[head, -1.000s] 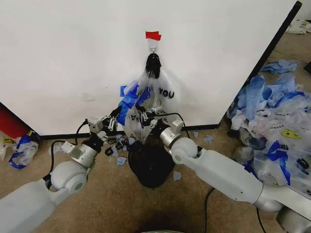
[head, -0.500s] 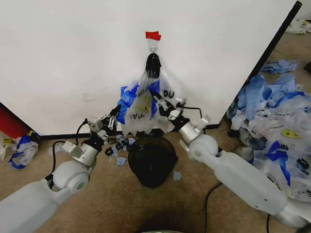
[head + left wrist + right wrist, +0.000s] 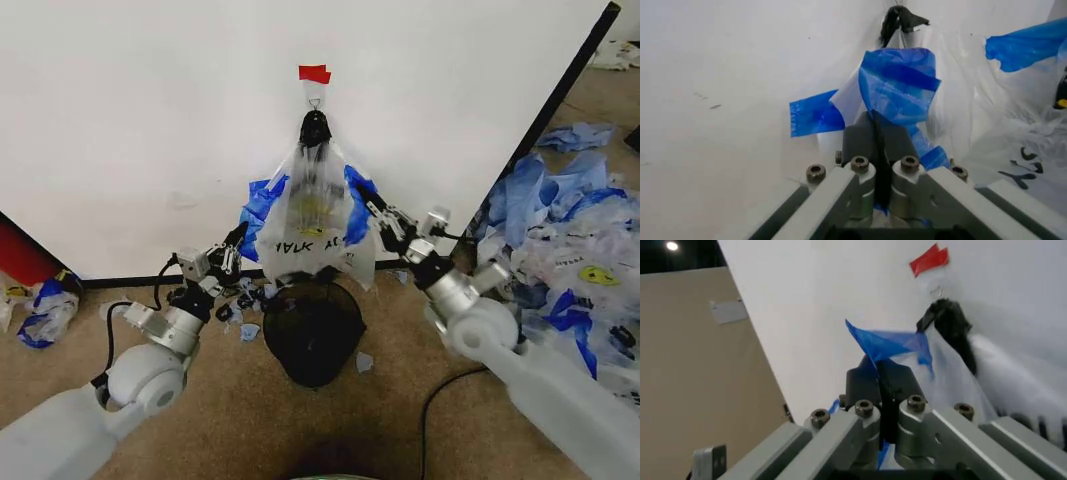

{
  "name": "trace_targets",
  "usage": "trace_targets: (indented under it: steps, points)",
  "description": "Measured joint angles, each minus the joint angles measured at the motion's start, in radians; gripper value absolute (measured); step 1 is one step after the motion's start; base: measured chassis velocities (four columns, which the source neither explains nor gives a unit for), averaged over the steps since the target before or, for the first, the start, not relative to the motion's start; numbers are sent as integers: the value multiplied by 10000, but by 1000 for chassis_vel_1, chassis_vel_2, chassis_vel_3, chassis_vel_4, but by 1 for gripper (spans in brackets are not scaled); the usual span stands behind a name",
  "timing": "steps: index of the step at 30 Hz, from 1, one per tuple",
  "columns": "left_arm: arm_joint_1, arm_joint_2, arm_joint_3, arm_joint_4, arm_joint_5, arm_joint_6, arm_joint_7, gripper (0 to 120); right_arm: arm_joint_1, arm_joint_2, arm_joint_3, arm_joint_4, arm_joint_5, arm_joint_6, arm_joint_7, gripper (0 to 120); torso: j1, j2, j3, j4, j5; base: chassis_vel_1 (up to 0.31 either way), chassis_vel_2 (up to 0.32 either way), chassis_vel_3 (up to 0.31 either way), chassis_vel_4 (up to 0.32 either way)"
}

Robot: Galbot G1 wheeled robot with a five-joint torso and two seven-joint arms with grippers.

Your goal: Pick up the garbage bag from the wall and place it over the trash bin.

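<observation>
The garbage bag (image 3: 312,222), translucent white with black print and blue edges, hangs by its bunched top from a small hook (image 3: 315,101) on the white wall (image 3: 150,120), under a red tape strip (image 3: 314,73). It is stretched wide between both grippers. My left gripper (image 3: 240,236) is shut on the bag's left blue edge (image 3: 897,85), and its fingers (image 3: 860,137) pinch the plastic. At the bag's right side, my right gripper (image 3: 370,205) is shut on the other blue edge (image 3: 887,342). The black mesh trash bin (image 3: 313,330) stands on the floor directly below the bag.
A big heap of blue-and-white plastic bags (image 3: 565,250) lies on the floor at the right. A red cylinder (image 3: 22,255) and a loose bag (image 3: 45,303) sit at the left by the black baseboard (image 3: 120,281). Plastic scraps (image 3: 243,312) litter the carpet beside the bin.
My right gripper has swung from the bag's left-centre across to its right side, pulling the blue edge out and spreading the bag wide. The left gripper has held its grip.
</observation>
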Motion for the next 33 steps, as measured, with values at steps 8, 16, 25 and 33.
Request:
trace_targets:
  steps: [8, 16, 25, 33]
  points:
    - [634, 264, -17, -808, 288, 31, -125, 0, -1337, -351, 212, 718, -486, 86, -72, 0, 0, 0, 2, -9, -5, 0, 0, 0, 0]
    - [952, 357, 14, -1133, 351, 79, -123, 0, -2140, -306, 111, 879, -1007, 190, -366, 0, 0, 0, 1, -11, -4, 0, 0, 0, 0]
    - [1846, 424, 34, -1169, 932, 24, -45, 0, -2300, -246, -220, 792, -1257, 300, -767, 0, 0, 0, 1, -9, -4, 0, 0, 0, 0]
    - [2207, 326, 34, -1014, 1230, -114, -16, 0, -2009, -216, -736, 550, -1372, 413, -894, 0, 1, 0, 1, -9, -5, 0, 0, 0, 0]
